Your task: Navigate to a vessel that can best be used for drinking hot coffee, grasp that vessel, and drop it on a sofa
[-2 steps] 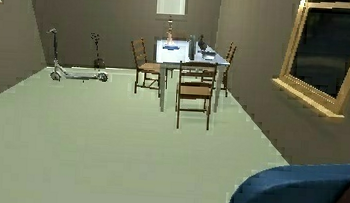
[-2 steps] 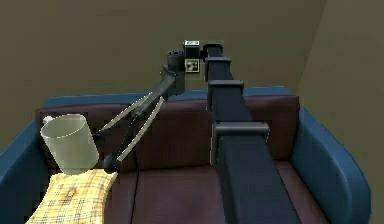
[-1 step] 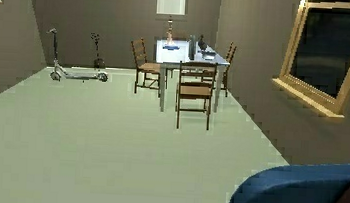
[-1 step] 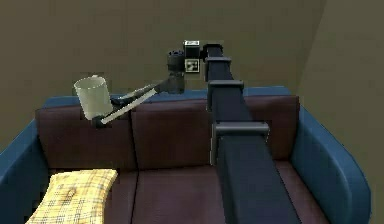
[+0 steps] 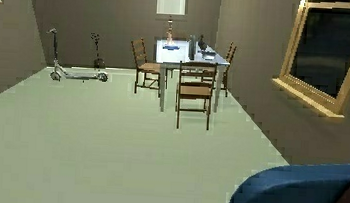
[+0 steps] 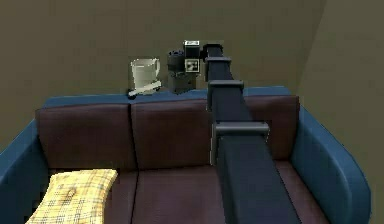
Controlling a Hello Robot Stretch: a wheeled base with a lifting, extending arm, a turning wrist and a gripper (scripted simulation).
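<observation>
The jaws' state could not be told. A pale cylindrical mug was held by the gripper, at eleven o'clock, above the cushioned sofa, which was partly hidden by the arm.

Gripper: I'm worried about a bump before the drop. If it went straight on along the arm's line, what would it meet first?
Probably the wall behind the sofa. The gripper looks above the top of the backrest, though depth is unclear.
</observation>
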